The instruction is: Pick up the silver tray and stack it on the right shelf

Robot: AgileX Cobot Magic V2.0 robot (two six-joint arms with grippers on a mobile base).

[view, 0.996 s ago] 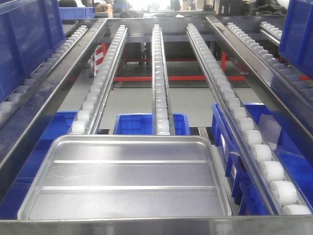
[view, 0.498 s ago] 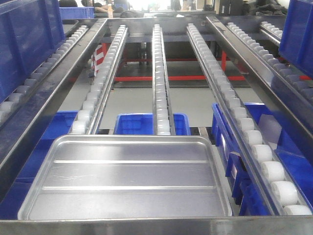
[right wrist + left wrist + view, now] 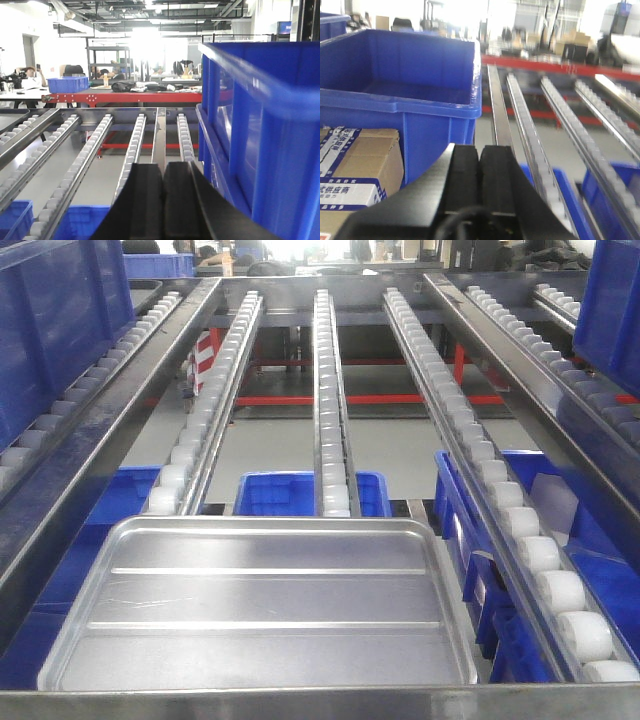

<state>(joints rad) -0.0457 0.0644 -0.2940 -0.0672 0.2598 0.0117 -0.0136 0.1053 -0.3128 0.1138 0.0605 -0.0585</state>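
Front view: silver tray flat at the near end of a roller rack, floor up, two long ridges running side to side across it; near rim just behind the steel front bar; far rim covering the near ends of the left and middle wheel rails; right wheel rail passing along its right side, apart from it; low blue bins on a level beneath, glimpsed through the gaps between the rails; tall blue bin at the upper left, beside the rack, and another at the upper right corner.

Left wrist view: left gripper clenched, black pads pressed flat against each other, grasping nothing; big blue bin just ahead on the left; cardboard box with blue-and-white printed tape tucked against that bin's near wall; steel rails with white wheels stretching away on the right, blurred.

Right wrist view: right gripper likewise clenched, pads together, empty; blue bin wall close on the right; wheel rails running away ahead toward a red table, with a small blue crate at its left end; bright, washed-out workshop beyond.

Tray seen from the front only.
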